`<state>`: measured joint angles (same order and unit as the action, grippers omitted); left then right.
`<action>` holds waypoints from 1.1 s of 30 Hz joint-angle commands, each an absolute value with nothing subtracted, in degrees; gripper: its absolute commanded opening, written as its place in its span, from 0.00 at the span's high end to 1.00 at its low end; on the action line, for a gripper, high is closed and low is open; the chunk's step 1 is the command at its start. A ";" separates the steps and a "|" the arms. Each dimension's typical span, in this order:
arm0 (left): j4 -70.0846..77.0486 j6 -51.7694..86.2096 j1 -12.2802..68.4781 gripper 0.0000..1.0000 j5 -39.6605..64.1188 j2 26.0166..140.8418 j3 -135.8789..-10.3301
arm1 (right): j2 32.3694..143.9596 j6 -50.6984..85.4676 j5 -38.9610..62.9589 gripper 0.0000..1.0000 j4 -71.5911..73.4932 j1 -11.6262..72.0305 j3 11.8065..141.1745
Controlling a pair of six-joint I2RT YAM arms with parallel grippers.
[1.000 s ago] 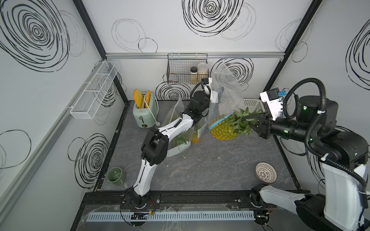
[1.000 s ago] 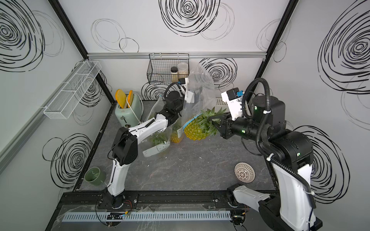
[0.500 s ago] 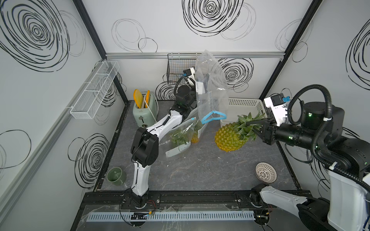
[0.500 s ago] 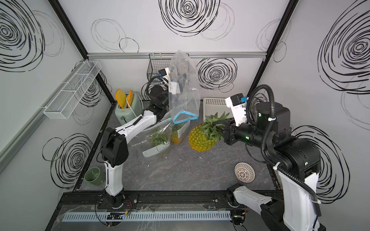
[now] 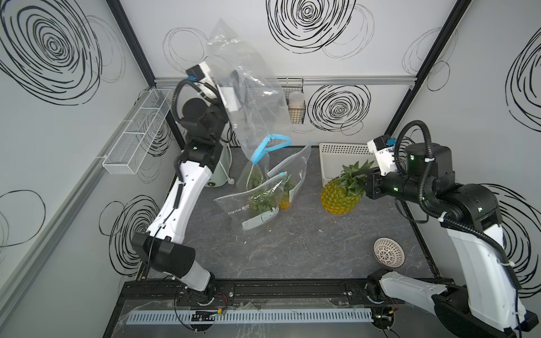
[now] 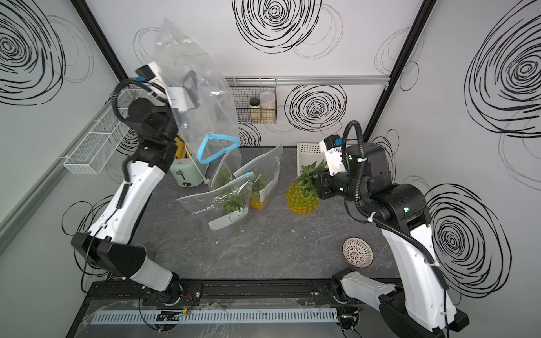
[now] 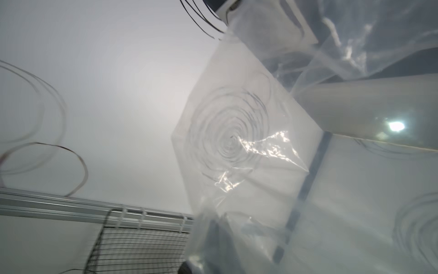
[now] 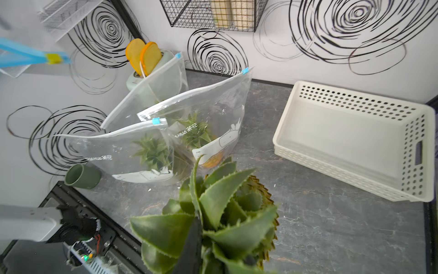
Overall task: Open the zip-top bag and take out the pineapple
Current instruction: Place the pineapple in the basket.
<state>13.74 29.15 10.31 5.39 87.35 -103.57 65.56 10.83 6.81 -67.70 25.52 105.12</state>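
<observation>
I'm in a lab test cell, mock-kitchen style: swirl-printed panel walls (image 5: 377,35), black frame posts (image 5: 411,87), robot arms (image 5: 187,199) bolted to a front rail (image 5: 278,291), w/ toaster (image 6: 187,172) & wire jar basket (image 6: 254,101).

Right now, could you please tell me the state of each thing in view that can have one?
zip-top bag: open, empty, held aloft with its mouth down.
pineapple: out of the bag, tilted, held by its crown.
left gripper: shut on the zip-top bag.
right gripper: shut on the pineapple's crown.
other bags: zipped shut, pineapples inside.
white basket: empty.
toaster: two slices standing in its slots.
</observation>
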 commanded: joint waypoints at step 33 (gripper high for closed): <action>-33.81 8.58 -19.12 1.00 -25.79 69.70 -73.48 | 106.56 8.03 11.99 1.00 -31.86 0.83 119.58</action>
